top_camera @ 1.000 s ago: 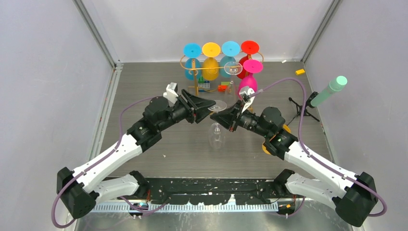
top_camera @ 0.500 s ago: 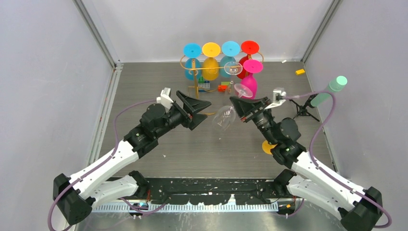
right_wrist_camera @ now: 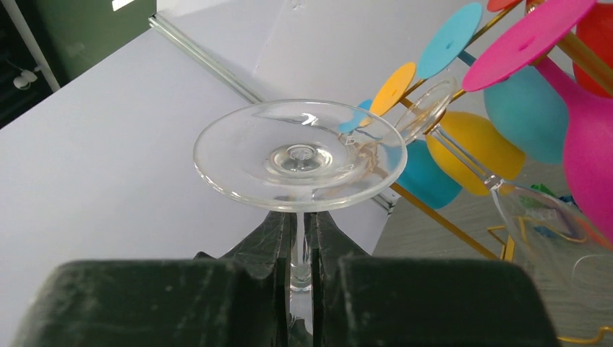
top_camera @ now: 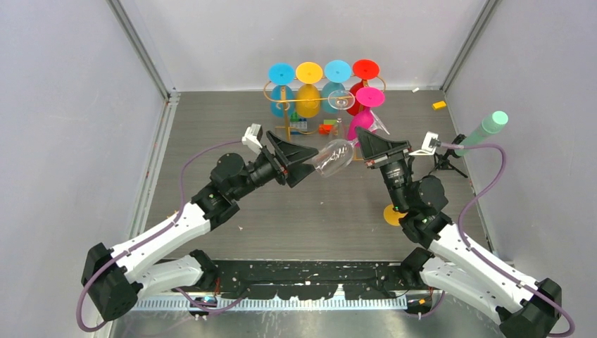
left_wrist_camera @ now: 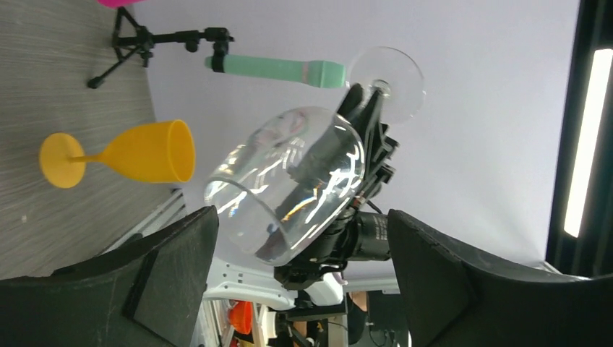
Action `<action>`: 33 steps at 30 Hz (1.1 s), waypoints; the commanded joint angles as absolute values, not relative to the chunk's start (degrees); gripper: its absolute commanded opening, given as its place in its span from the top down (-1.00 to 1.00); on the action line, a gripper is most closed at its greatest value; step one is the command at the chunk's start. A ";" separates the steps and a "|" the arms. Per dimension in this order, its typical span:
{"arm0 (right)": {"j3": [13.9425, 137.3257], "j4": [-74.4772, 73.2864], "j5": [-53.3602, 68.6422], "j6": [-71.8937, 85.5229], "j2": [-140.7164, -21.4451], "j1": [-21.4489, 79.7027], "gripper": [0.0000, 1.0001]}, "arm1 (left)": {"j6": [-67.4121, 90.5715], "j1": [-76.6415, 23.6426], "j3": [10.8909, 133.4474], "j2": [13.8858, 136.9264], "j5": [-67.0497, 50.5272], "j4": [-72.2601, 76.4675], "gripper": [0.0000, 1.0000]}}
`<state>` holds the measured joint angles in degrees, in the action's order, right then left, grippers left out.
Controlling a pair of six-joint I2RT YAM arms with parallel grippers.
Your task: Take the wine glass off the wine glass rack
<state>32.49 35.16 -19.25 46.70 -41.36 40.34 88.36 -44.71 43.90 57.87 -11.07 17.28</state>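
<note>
The wine glass [top_camera: 334, 156] is off the wine glass rack [right_wrist_camera: 448, 219] and has tipped onto its side in the air above the desk [top_camera: 281, 211]. My right jaws pinch its stem. My left jaws are still wide open, but closing around the bowl. The handover isn't done yet, so I judge the left jaws still need to grip the glass.

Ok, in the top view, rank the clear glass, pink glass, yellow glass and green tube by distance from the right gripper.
1. clear glass, stem clamped in the right gripper.
2. pink glass, just behind it.
3. yellow glass, lying on the table, nearer the front edge.
4. green tube, far right.
</note>
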 commanded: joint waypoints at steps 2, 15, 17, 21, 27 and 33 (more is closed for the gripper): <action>35.60 39.92 -24.16 55.79 -42.33 40.43 0.99 | 89.91 -45.87 43.93 59.46 -13.93 30.34 -0.70; 32.10 41.48 -27.94 62.96 -44.61 40.49 0.99 | 95.83 -46.25 41.98 61.90 -13.37 41.49 -0.24; 31.89 42.03 -27.81 63.46 -45.19 40.51 0.99 | 96.88 -46.23 41.78 62.87 -13.17 42.90 -0.15; 31.35 42.41 -27.71 64.13 -45.96 40.59 0.99 | 98.37 -46.23 41.85 64.56 -12.81 45.43 -0.03; 30.26 42.84 -28.42 65.55 -46.14 40.78 0.99 | 99.97 -46.41 41.75 66.07 -11.90 46.80 0.42; 30.31 41.34 -28.15 66.82 -45.82 40.87 0.99 | 99.51 -46.41 41.31 66.33 -11.04 47.37 1.00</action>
